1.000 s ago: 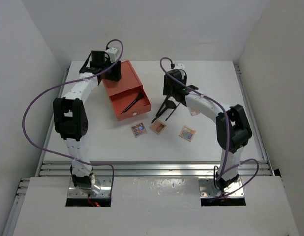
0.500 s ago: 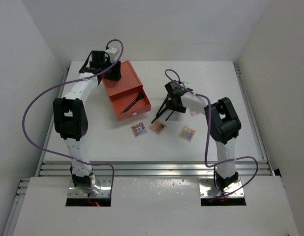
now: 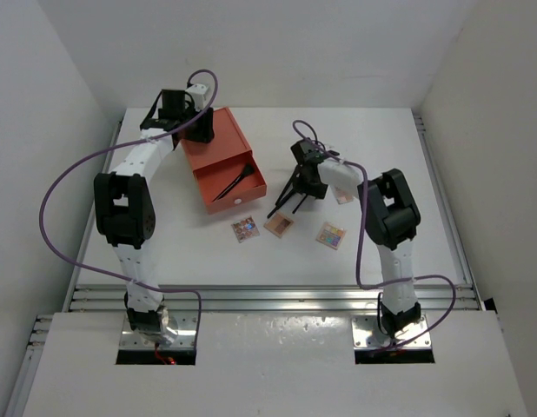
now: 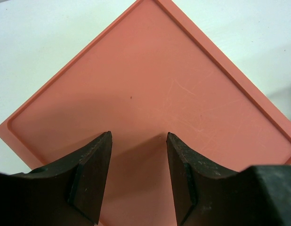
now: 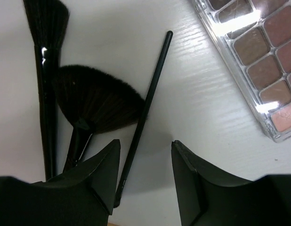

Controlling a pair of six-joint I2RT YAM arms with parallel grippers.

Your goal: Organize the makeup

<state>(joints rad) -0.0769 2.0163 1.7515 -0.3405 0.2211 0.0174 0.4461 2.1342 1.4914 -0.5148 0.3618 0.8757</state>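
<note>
Toward the far left corner of the tabletop (image 3: 186, 256): left fingers (image 4: 94, 165), spread apart, nothing pinched, hanging over the flat top of the orange box (image 4: 150, 94); contact with that top impossible to tell. Box set askew, left of the middle, with its drawer (image 3: 236, 193) standing open toward the near edge. Inside the drawer, lone brush (image 3: 235, 183), black, lying diagonally.

Just past the drawer toward the near edge, first palette (image 3: 244, 228), small and square, flat on the tabletop. Just to its right, second palette (image 3: 279, 224), pinkish, close to the near end of a loose bunch of black brushes around the middle of the tabletop.

In that bunch, seen from the right wrist: thick brush (image 5: 44, 84) with a straight handle at the left; beside it fan brush (image 5: 96, 96), bristles splayed wide; then thin brush (image 5: 153, 84), slanted, touching the edge of the fan. Right fingers (image 5: 107, 174) directly above the bunch, spread apart, gripping nothing, with the thin brush's lower stem in the gap, close to one finger.

Further right and closer to the near edge, third palette (image 3: 330, 234), multicoloured, well apart from the brushes. On the bunch's right-edge side, long palette (image 5: 258, 52), rows of brown and pink pans, partly hidden under the right arm in the top view.
</note>
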